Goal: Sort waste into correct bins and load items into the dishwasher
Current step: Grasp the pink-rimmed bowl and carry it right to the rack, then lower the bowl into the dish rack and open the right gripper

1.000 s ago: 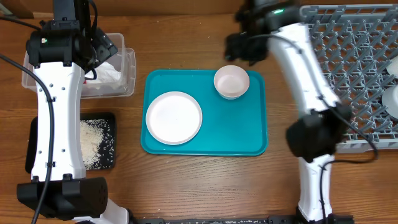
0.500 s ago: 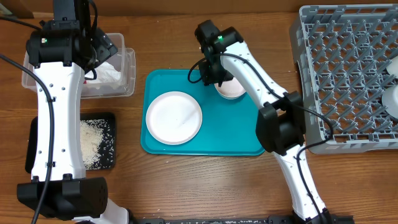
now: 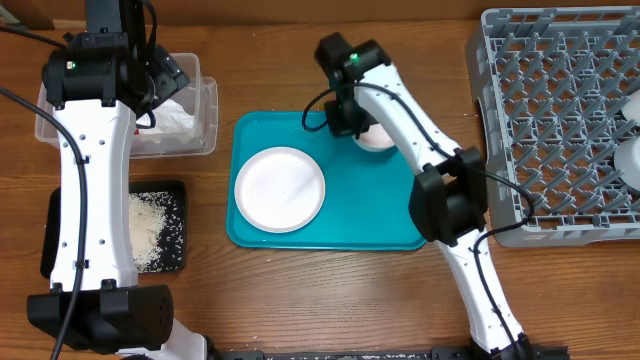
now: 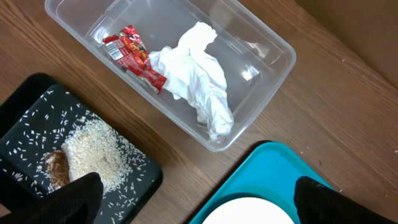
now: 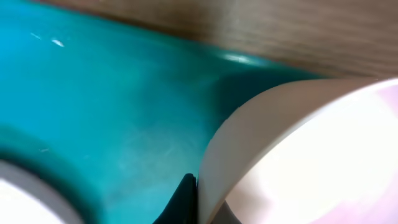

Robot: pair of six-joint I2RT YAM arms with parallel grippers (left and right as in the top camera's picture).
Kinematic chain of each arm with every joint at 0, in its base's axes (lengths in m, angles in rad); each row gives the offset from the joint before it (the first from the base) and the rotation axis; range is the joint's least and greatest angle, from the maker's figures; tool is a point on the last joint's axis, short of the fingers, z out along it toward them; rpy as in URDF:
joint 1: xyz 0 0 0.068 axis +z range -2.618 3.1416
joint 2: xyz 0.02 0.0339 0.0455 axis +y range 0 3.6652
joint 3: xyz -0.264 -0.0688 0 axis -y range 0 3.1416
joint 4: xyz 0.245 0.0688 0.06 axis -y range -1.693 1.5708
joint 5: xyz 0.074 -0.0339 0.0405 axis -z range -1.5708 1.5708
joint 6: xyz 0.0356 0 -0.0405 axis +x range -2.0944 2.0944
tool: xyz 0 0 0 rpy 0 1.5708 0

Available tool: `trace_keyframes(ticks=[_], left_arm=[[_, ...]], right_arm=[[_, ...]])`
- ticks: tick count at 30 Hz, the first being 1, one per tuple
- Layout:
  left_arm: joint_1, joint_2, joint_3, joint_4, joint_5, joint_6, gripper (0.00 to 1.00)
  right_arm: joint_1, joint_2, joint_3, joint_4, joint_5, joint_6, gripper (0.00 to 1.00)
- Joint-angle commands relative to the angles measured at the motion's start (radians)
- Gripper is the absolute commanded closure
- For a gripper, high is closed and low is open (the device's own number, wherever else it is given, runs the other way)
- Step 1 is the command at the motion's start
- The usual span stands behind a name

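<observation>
My right gripper (image 3: 352,125) is shut on the left rim of the pale pink dish (image 3: 378,140) at the back right of the teal tray (image 3: 330,225). In the right wrist view one black finger (image 5: 185,199) presses the outside of the dish wall (image 5: 298,149). A white plate (image 3: 280,189) lies on the tray's left half. My left gripper (image 4: 199,205) hangs open above the table. The clear tub (image 4: 273,68) holds the white napkin (image 4: 199,78) and the red wrapper (image 4: 134,56). The black tray (image 4: 25,124) holds rice (image 4: 93,149) and a brown scrap (image 4: 56,168).
The grey dish rack (image 3: 560,110) stands at the right. Pale dishes (image 3: 632,160) show at its right edge. The left arm stands over the clear tub (image 3: 205,110) and the black tray (image 3: 170,250).
My right arm came down to the pink dish, and its jaws closed on the rim. The left arm has not moved.
</observation>
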Motion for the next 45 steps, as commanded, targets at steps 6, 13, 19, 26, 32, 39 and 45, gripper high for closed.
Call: trace_keyframes(ticks=[6, 13, 19, 26, 32, 39, 45], left_arm=[[-0.001, 0.002, 0.006, 0.001, 0.003, -0.013, 0.0], [-0.001, 0.002, 0.006, 0.001, 0.003, -0.013, 0.0], [-0.001, 0.002, 0.006, 0.001, 0.003, -0.013, 0.0], [-0.001, 0.002, 0.006, 0.001, 0.003, -0.013, 0.0], [-0.001, 0.002, 0.006, 0.001, 0.003, -0.014, 0.0], [-0.001, 0.002, 0.006, 0.001, 0.003, -0.013, 0.0], [-0.001, 0.002, 0.006, 0.001, 0.003, -0.013, 0.0]], right_arm=[[-0.209, -0.238, 0.319, -0.142, 0.105, -0.004, 0.96], [-0.625, -0.288, 0.397, -0.18, 0.044, -0.003, 0.96], [-1.046, -0.255, 0.356, -0.098, -0.429, -0.028, 0.96], [-1.349, -0.22, 0.157, 0.111, -0.984, -0.213, 0.96], [-1.468, -0.22, -0.125, 0.463, -1.349, -0.217, 0.96], [-1.501, -0.22, -0.385, 0.945, -1.48, -0.015, 0.96], [-1.502, -0.22, -0.484, 1.059, -1.323, 0.076, 0.96]])
